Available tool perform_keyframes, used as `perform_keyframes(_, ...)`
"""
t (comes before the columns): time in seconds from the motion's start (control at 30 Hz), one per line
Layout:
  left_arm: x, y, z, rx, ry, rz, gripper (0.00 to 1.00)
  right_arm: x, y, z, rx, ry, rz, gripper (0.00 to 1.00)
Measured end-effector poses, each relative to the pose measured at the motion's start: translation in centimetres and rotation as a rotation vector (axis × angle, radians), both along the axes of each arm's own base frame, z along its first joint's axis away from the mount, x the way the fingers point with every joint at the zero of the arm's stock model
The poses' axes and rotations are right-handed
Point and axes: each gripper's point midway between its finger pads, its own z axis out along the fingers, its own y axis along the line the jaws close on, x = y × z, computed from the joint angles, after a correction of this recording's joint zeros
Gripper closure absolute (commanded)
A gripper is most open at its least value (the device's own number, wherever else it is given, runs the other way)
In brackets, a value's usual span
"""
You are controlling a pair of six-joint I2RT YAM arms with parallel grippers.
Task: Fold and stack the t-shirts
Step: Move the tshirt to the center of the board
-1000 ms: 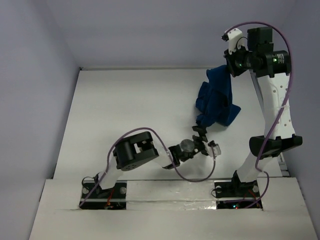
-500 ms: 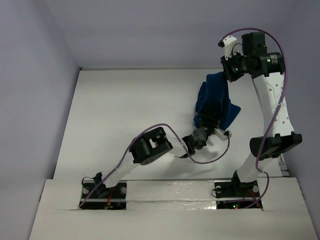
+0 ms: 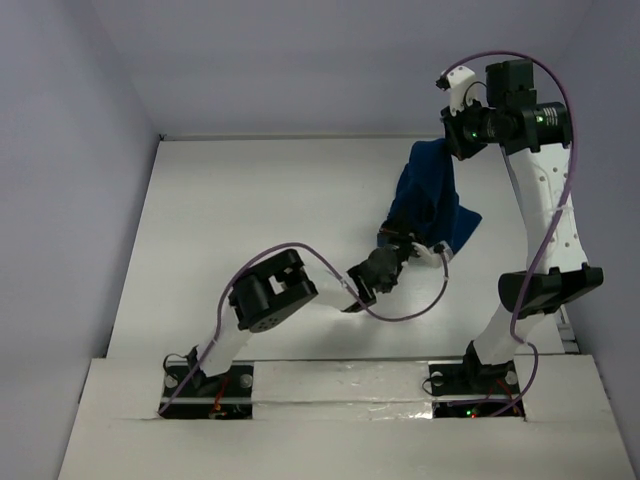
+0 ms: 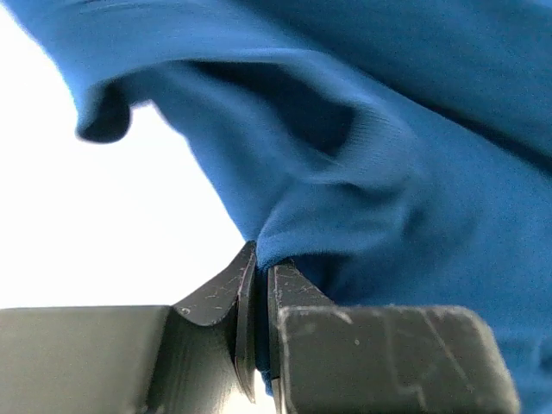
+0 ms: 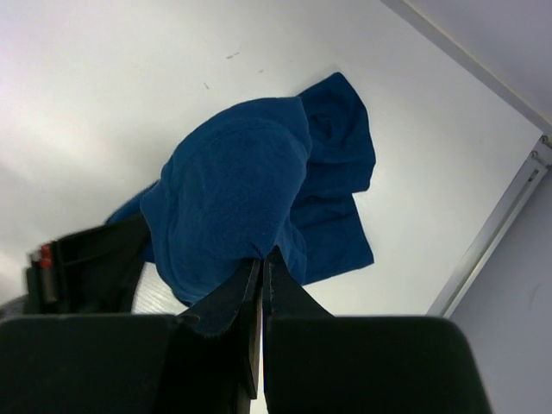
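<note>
One dark blue t-shirt (image 3: 430, 200) hangs bunched over the right half of the table. My right gripper (image 3: 452, 140) is raised at the far right, shut on the t-shirt's top (image 5: 241, 198). The cloth drapes down from it toward the table. My left gripper (image 3: 400, 243) reaches in low from the left and is shut on a lower fold of the t-shirt (image 4: 362, 198). In the left wrist view, blue cloth is pinched between the fingertips (image 4: 285, 289). In the right wrist view my left arm (image 5: 86, 259) shows dark beneath the cloth. No printed graphic shows.
The white table (image 3: 260, 220) has a raised rim along the back (image 3: 300, 137) and a metal rail at the right edge (image 5: 496, 228). Purple cables (image 3: 410, 310) loop from both arms.
My left arm has stretched forward and right to the t-shirt's lower edge, and its gripper has shut on the cloth. The right gripper has held the t-shirt high, shifting slightly.
</note>
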Motion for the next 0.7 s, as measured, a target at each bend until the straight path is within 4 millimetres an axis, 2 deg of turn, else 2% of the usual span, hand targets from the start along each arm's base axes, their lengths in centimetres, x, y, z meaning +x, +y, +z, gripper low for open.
perform_keyframes(0.1, 0.4, 1.8, 2.7, -0.176, 0.075, -0.039, 1.0, 0.0, 0.1, 0.0, 0.004, 0.0, 0.004, 1.0)
perform_keyframes(0.17, 1.5, 3.8, 5.9, -0.317, 0.122, -0.059, 1.0, -0.1, 0.2, 0.1, 0.009, 0.0, 0.01, 1.0)
perform_keyframes(0.3, 4.4, 10.1, 14.6, -0.593, 0.149, -0.094, 1.0, -0.3, 0.7, 0.3, 0.03, -0.002, 0.033, 1.0)
perform_keyframes(0.4, 6.0, 14.8, 19.0, -0.714, 0.191, -0.155, 1.0, -0.5, 0.9, 0.7, 0.042, -0.013, 0.043, 1.0)
perform_keyframes(0.5, 6.5, 18.3, 21.0, -0.762, 0.255, -0.217, 1.0, -0.5, 1.7, 1.5, 0.077, -0.048, 0.065, 1.0)
perform_keyframes(0.7, 4.2, 20.6, 20.8, -0.76, 0.421, -0.333, 1.0, -2.8, 3.7, 3.6, 0.166, -0.121, 0.17, 1.0)
